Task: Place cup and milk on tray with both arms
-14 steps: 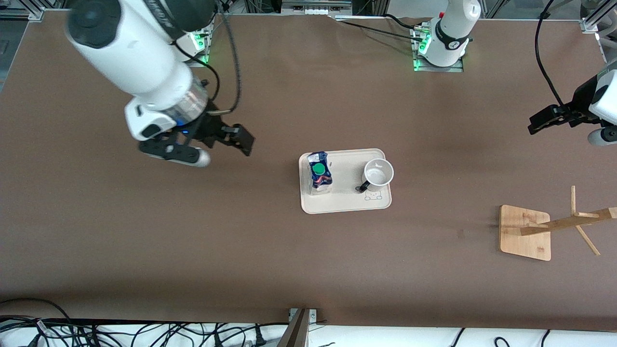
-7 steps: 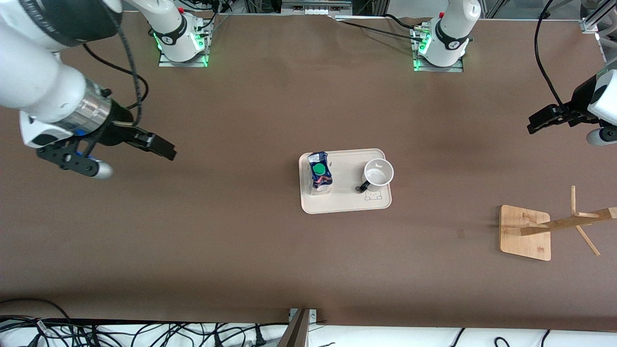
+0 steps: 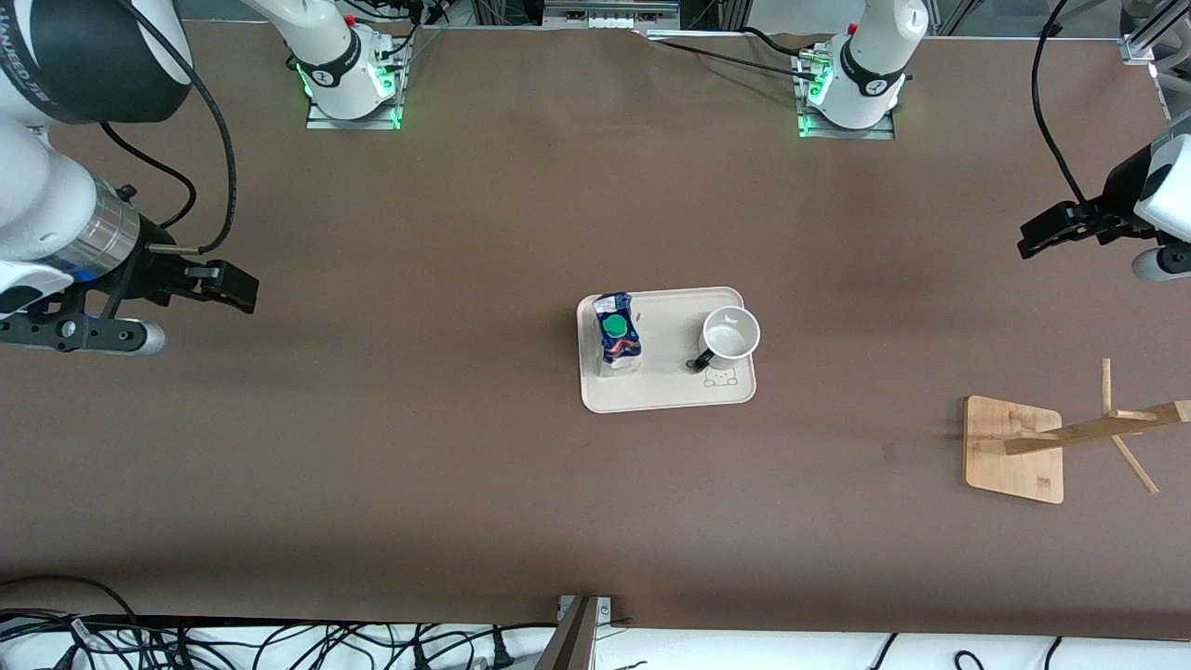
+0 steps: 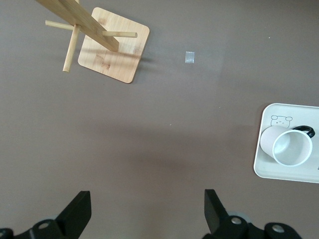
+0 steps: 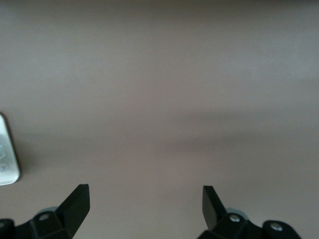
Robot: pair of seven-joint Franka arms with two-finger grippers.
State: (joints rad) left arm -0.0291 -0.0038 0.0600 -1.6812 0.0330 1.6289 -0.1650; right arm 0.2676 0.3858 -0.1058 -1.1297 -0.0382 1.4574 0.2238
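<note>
The cream tray (image 3: 657,395) lies mid-table. The milk carton (image 3: 616,335) with its green cap stands upright on the tray's end toward the right arm. The white cup (image 3: 730,333) stands upright on the tray's other end, its black handle toward the front camera; it also shows in the left wrist view (image 4: 287,145) with the tray (image 4: 262,167). My right gripper (image 3: 228,287) is open and empty over bare table at the right arm's end; its wrist view (image 5: 144,199) shows a tray corner (image 5: 6,159). My left gripper (image 3: 1047,231) is open and empty over bare table at the left arm's end (image 4: 147,206).
A wooden mug stand with a square base (image 3: 1012,448) and slanted pegged post (image 3: 1098,430) sits near the left arm's end, nearer the front camera; it shows in the left wrist view (image 4: 113,51). A small tape mark (image 4: 189,58) lies on the brown table. Cables run along the front edge.
My right arm has swung away from the tray toward its own end of the table, gripper open and empty. The left arm, tray, cup and milk have not moved.
</note>
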